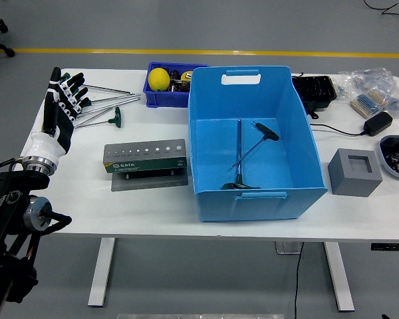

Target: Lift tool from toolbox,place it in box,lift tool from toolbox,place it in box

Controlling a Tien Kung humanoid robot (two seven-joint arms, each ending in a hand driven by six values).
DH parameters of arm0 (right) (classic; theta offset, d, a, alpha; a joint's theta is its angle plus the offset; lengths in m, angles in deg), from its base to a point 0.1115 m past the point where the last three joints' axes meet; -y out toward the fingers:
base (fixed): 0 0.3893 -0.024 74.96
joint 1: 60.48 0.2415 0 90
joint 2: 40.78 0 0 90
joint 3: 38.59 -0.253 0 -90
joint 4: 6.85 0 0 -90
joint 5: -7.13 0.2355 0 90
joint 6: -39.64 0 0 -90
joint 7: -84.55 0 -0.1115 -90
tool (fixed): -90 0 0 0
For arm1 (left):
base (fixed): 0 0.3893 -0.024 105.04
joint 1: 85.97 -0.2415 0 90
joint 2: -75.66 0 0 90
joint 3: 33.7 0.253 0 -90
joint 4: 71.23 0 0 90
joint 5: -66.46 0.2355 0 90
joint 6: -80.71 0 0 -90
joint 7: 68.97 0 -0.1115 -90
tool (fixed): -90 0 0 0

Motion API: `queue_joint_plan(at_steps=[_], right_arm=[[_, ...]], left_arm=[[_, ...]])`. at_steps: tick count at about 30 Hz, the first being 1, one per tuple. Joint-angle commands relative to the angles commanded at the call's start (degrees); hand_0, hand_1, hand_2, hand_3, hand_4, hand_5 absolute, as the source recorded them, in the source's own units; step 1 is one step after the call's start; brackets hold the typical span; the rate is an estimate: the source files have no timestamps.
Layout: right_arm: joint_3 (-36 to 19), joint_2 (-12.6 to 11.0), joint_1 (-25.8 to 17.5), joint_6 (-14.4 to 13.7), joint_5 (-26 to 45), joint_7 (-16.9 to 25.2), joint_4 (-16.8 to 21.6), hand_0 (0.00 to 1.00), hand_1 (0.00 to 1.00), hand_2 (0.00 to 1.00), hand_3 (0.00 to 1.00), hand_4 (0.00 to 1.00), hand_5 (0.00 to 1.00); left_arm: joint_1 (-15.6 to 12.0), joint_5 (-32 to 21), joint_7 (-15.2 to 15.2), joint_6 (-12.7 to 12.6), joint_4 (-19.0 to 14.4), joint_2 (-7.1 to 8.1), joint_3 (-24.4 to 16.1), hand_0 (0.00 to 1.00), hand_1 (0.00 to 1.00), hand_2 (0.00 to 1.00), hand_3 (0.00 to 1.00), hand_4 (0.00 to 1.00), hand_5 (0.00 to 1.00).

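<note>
A large blue box [253, 139] stands mid-table with two T-handle wrenches [251, 151] lying crossed on its floor. Several more green-handled T-wrenches [106, 106] lie fanned out on the table at the far left. My left hand [58, 109], black and white, is raised at the table's left edge with its fingers straight and spread, holding nothing; it partly covers the wrench handles. A grey-green SATA tool holder [146, 157] lies left of the box. The right arm does not show.
A small blue bin [169, 90] with a yellow ball [159, 78] stands behind the box's left corner. At the right are a grey foam block [355, 172], a black tray [314, 93], a power adapter [377, 123], bagged parts [371, 90] and a parts bowl [398, 153].
</note>
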Motion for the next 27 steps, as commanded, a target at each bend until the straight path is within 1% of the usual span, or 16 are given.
queue_joint_plan(at_steps=[4, 9, 12, 18, 27], right_arm=[[-0.4, 0.2, -0.1, -0.1, -0.6, -0.2, 0.0, 0.718, 0.693, 0.763, 0.683, 0.927, 0.804], [-0.8, 0.3, -0.2, -0.2, -1.3, -0.4, 0.0, 0.718, 0.693, 0.763, 0.683, 0.927, 0.804], [-0.7, 0.4, -0.2, -0.2, -1.2, -0.4, 0.0, 0.718, 0.694, 0.764, 0.682, 0.925, 0.803], [-0.8, 0.3, -0.1, -0.2, -1.5, -0.5, 0.0, 0.718, 0.694, 0.764, 0.680, 0.925, 0.803], [-0.2, 0.1, 0.3, -0.1, -0.7, -0.1, 0.0, 0.717, 0.694, 0.764, 0.681, 0.925, 0.803]], left_arm=[[-2.2, -0.2, -0.6, 0.2, 0.4, 0.33, -0.9, 0.884, 0.915, 0.933, 0.822, 0.907, 0.998], [-4.6, 0.7, -0.8, 0.4, 1.2, -0.22, -2.8, 0.884, 0.915, 0.933, 0.822, 0.907, 0.998], [-5.4, 0.5, -1.2, 0.4, 1.2, -0.25, -3.2, 0.886, 0.912, 0.931, 0.820, 0.908, 0.998], [-5.5, 0.2, -1.5, 0.5, 1.1, 0.22, -3.1, 0.886, 0.909, 0.931, 0.819, 0.910, 0.998], [-4.9, -0.5, -2.2, 0.3, 0.4, 0.03, -3.2, 0.887, 0.907, 0.929, 0.819, 0.910, 0.998]])
